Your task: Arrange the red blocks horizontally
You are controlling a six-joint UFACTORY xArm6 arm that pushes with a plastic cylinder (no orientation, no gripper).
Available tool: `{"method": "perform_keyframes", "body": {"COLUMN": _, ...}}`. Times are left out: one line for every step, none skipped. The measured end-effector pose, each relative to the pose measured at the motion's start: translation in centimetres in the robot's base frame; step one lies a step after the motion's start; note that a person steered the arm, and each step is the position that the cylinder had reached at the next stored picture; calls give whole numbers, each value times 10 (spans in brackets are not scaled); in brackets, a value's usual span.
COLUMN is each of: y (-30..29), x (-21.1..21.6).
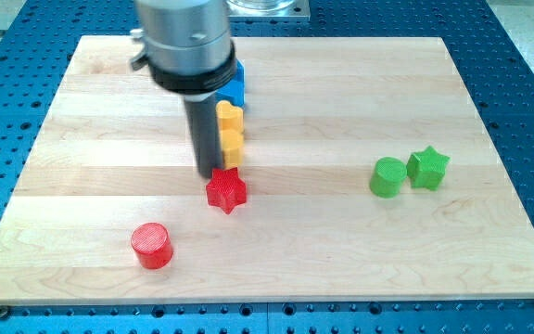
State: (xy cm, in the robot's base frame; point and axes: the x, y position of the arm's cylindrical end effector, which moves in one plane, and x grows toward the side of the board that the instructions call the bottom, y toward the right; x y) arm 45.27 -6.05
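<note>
A red star block [226, 191] lies left of the board's middle. A red cylinder [151, 246] stands lower and further left, near the view's bottom. My tip [209, 174] is at the star's upper left edge, touching or almost touching it. The rod rises from there to the arm's grey and black body [185, 42] at the view's top.
A yellow block [230, 133] and a blue block [235, 90] sit just right of the rod, partly hidden by it. A green cylinder [388, 177] and a green star [427, 168] sit together at the right. The wooden board [82, 139] lies on a blue perforated table.
</note>
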Motion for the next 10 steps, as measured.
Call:
{"method": "perform_keyframes", "body": {"y": -23, "x": 1}}
{"method": "perform_keyframes", "body": {"y": -52, "x": 50}}
{"method": "perform_keyframes", "body": {"y": -8, "x": 54}}
{"method": "perform_keyframes", "body": {"y": 68, "x": 60}}
{"method": "perform_keyframes", "body": {"y": 37, "x": 98}}
{"method": "perform_keyframes", "body": {"y": 75, "x": 89}}
{"method": "perform_keyframes", "body": {"y": 111, "x": 67}}
{"method": "perform_keyframes", "body": {"y": 100, "x": 95}}
{"method": "perform_keyframes", "body": {"y": 63, "x": 166}}
{"method": "perform_keyframes", "body": {"y": -4, "x": 157}}
